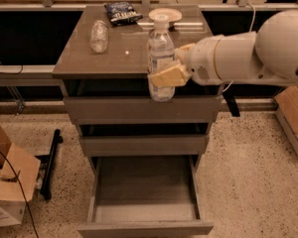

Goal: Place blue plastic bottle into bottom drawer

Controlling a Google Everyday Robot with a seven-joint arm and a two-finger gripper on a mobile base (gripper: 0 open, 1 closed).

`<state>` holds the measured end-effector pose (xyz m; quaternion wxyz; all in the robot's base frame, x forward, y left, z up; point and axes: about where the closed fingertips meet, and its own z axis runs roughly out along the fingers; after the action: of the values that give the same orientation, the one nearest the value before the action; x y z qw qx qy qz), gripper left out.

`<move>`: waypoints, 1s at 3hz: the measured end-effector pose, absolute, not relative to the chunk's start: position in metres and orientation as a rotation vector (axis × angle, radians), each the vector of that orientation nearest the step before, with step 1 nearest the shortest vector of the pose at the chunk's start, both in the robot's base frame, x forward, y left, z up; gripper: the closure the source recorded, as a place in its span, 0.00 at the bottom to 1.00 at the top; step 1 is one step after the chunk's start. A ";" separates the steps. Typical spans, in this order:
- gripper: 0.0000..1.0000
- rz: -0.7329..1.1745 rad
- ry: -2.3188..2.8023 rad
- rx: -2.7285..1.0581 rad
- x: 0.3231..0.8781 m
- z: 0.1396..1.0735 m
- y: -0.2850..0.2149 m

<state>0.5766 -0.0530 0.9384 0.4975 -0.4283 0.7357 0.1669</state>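
Note:
The blue plastic bottle (pixel 161 58) is tall, clear, white-capped, with a pale label. It hangs upright in the air in front of the cabinet's front edge, its base level with the top drawer front. My gripper (pixel 168 76) comes in from the right on a big white arm and is shut on the bottle's lower half with tan fingers (pixel 165 77). The bottom drawer (pixel 145 226) is pulled out and open below, and I see nothing inside it. It lies well below the bottle.
On the cabinet top (pixel 129 58) lie a stubby clear bottle (pixel 99 35), a dark blue snack bag (pixel 122 12) and a round bowl (pixel 165 15). Cardboard boxes stand on the floor at left (pixel 5 182) and right (pixel 294 118). A black bar (pixel 50 163) lies left of the drawers.

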 end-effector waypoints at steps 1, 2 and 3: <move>1.00 0.553 1.776 -1.055 0.553 0.888 -0.057; 1.00 0.711 1.724 -1.028 0.535 0.820 -0.078; 1.00 0.710 1.724 -1.029 0.534 0.820 -0.078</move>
<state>0.5345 -0.0776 0.8204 0.4845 -0.4227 0.7082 0.2916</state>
